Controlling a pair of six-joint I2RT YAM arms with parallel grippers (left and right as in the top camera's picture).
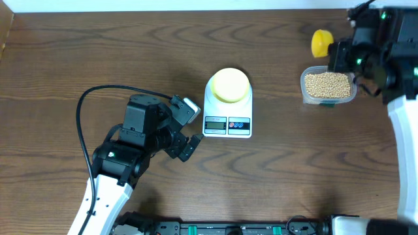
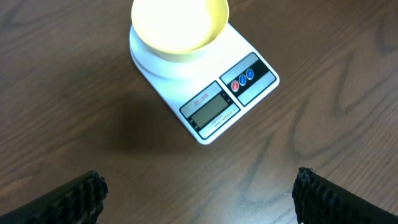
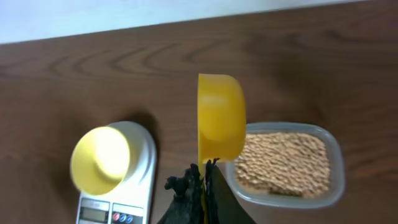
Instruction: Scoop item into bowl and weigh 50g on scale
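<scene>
The pale-yellow bowl (image 1: 229, 85) (image 2: 180, 22) (image 3: 102, 158) sits empty on the white scale (image 1: 227, 124) (image 2: 217, 106) (image 3: 144, 180) at mid-table. Tan beans (image 1: 327, 83) (image 3: 283, 162) fill a clear tub (image 1: 328, 98) (image 3: 336, 180) at the right. My right gripper (image 1: 336, 55) (image 3: 205, 180) is shut on the handle of a bright yellow measuring spoon (image 1: 321, 42) (image 3: 219, 118), whose cup hangs on its side near the tub's far left corner with no beans showing in it. My left gripper (image 1: 191, 128) (image 2: 199, 193) stands open over bare wood just left of the scale's display, holding nothing.
Brown wooden tabletop (image 1: 294, 170) all around. A black cable (image 1: 81, 124) loops from the left arm across the left side. The table's far edge meets a white wall (image 3: 93, 15) behind the tub.
</scene>
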